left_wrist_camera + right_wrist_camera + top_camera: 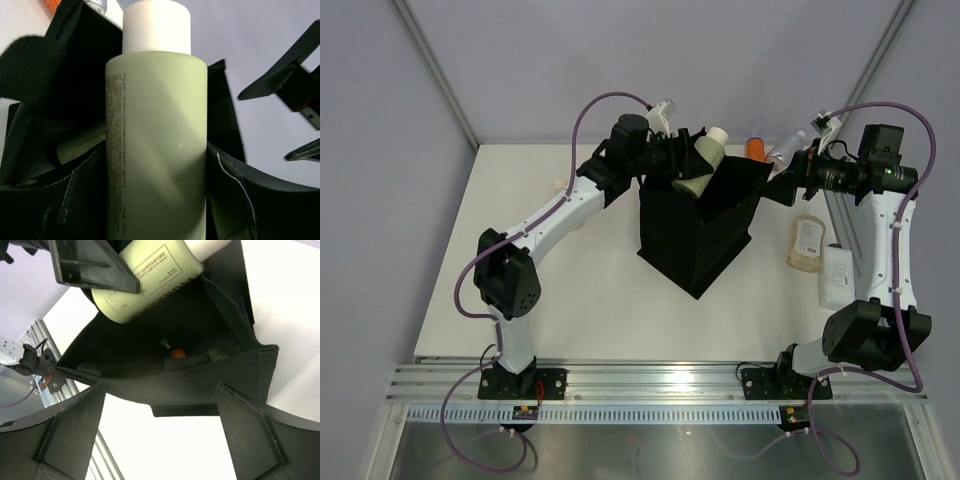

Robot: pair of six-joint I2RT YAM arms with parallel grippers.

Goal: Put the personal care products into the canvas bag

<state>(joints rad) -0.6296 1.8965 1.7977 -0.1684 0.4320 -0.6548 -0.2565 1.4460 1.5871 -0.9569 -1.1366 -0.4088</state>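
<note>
Left wrist view: the left gripper clamps the sage-green bottle at frame centre, over the mouth of the canvas bag. The right gripper gapes near the rim. Released off-centre, the bottle could catch the floppy rim and tumble out. A white table lies below, with grey walls beyond.
</note>
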